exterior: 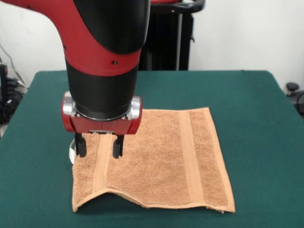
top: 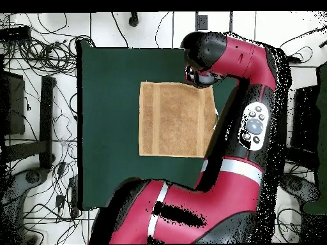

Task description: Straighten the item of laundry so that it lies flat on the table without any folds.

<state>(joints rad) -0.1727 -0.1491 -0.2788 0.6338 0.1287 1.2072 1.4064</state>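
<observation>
gripper [exterior: 98, 146] over the towel's corner

the orange-tan terry towel [exterior: 156, 164] lies spread near the middle of the green table [exterior: 247, 99], its near edge humped up off the cloth. the black fingers [exterior: 117, 147] stand spread apart, tips at the towel's woven band [exterior: 99, 173], nothing pinched.

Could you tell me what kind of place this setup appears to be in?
Most likely a robotics lab. A red and black robot arm works at a green-topped table holding only a towel, and loose cables sprawl over the tiled floor around it.
</observation>
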